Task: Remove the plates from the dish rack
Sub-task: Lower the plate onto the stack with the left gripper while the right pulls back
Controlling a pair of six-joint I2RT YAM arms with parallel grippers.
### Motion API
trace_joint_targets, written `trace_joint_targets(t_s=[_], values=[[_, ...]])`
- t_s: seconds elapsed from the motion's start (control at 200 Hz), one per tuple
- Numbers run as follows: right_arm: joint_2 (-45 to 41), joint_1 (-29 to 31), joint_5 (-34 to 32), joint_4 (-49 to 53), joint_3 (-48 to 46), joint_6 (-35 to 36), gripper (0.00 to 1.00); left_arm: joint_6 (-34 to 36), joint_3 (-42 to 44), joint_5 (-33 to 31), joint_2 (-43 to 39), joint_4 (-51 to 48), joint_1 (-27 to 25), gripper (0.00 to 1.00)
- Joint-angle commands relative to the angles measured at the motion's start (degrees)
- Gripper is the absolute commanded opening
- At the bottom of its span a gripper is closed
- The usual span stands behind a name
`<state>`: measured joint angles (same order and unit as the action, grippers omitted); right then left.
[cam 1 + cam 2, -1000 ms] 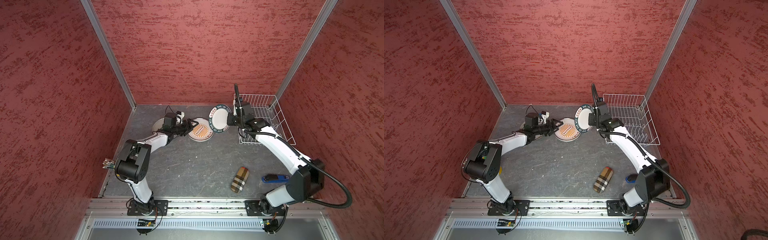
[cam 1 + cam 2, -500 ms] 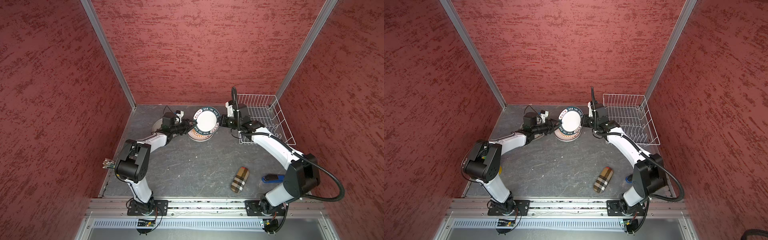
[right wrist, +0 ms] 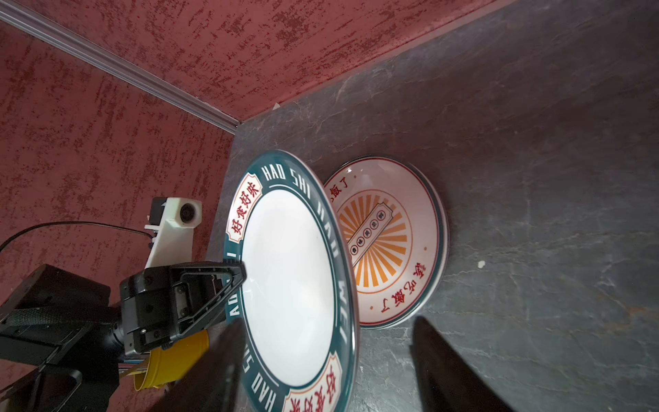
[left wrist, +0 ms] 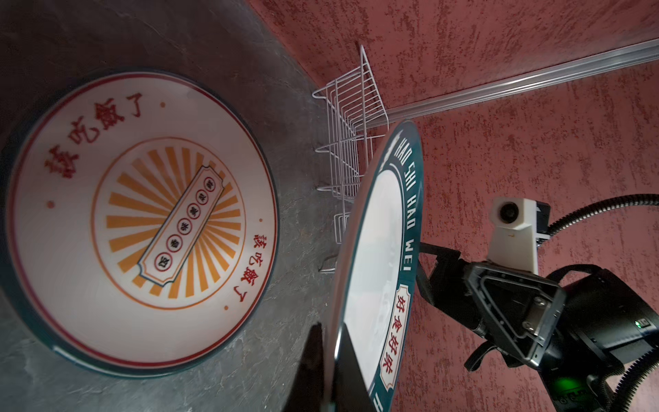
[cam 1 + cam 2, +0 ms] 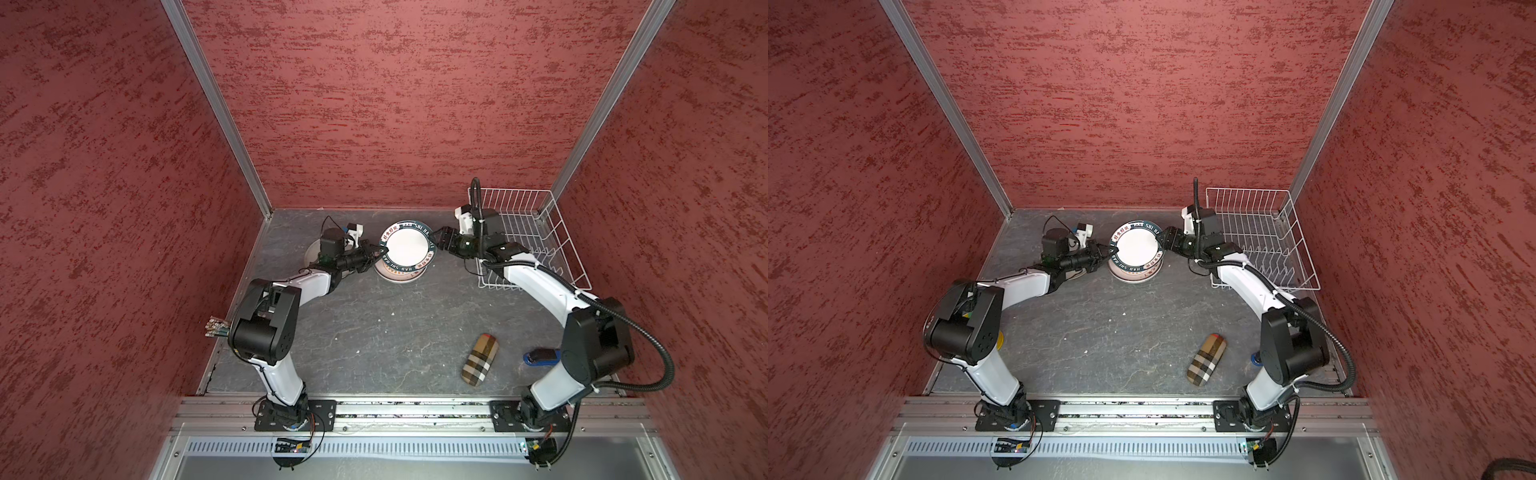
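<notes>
Left gripper (image 5: 380,252) pinches round white plate (image 5: 407,249), teal rim reading "HAO SHI HAO WEI"; right gripper (image 5: 436,243) spread astride its opposite edge. White wire dish rack (image 5: 509,190) behind right gripper.

- Table (image 5: 374,328): dark grey, stone-patterned, with a small white speck (image 5: 358,351) near its middle.
- Plaid case (image 5: 480,359): lies flat, front right, tilted.
- Blue item (image 5: 540,357): just right of the case and apart from it, partly hidden; kind unclear.
- Yellow cup (image 3: 171,360): at the left edge.
- Bundle of thin rods (image 5: 216,327): at the left edge.
- Walls (image 5: 395,104): red, textured.
</notes>
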<state>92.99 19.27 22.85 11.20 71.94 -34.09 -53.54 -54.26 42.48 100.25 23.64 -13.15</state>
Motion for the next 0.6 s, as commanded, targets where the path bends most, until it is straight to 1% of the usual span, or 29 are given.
trace_joint_targets(t_s=[0.0,0.075,0.185,0.346,0.496,0.516,0.596], values=[[-2.9,-0.6,-2.7,0.5,1.2,1.5,0.86,3.3,-0.4,-2.1,0.1,-2.7,1.5,0.00],[-4.5,-1.3,-4.8,2.5,1.4,2.8,0.87,6.0,-1.1,-3.8,0.8,-6.9,2.3,0.00],[-6.8,-2.6,-5.5,3.9,1.2,3.7,0.88,6.4,-2.1,-3.3,3.7,-7.8,3.1,0.00],[-9.1,-3.5,-6.8,5.9,1.1,5.1,0.88,7.3,-4.8,-3.3,8.1,-8.6,2.9,0.00],[-9.4,-4.1,-8.0,7.3,0.8,6.0,0.88,8.9,-8.2,-3.9,11.0,-11.7,2.5,0.00],[-10.9,-4.1,-8.0,7.3,0.7,6.1,0.88,9.0,-8.6,-4.0,11.3,-12.1,2.3,0.00],[-11.4,-4.6,-8.2,7.5,0.3,6.2,0.88,10.2,-10.3,-4.8,12.1,-14.5,1.9,0.00]])
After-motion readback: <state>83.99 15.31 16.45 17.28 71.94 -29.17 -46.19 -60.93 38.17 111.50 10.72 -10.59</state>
